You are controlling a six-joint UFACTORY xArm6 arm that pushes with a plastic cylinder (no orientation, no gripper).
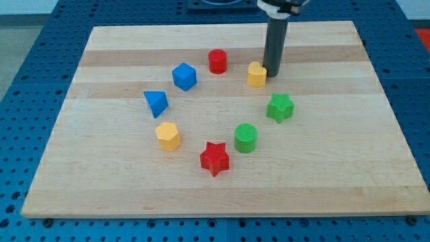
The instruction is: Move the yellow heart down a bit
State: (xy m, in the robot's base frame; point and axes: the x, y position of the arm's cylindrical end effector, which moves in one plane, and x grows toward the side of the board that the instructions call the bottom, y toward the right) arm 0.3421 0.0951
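The yellow heart lies on the wooden board in the upper middle, right of centre. My tip stands on the board right beside the heart's right edge, touching or almost touching it. The dark rod comes down from the view's top. A green star lies below and to the right of the heart. A red cylinder lies to the heart's left.
A blue cube and a blue triangular block lie at the left. A yellow hexagon, a red star and a green cylinder lie lower down. A blue perforated table surrounds the board.
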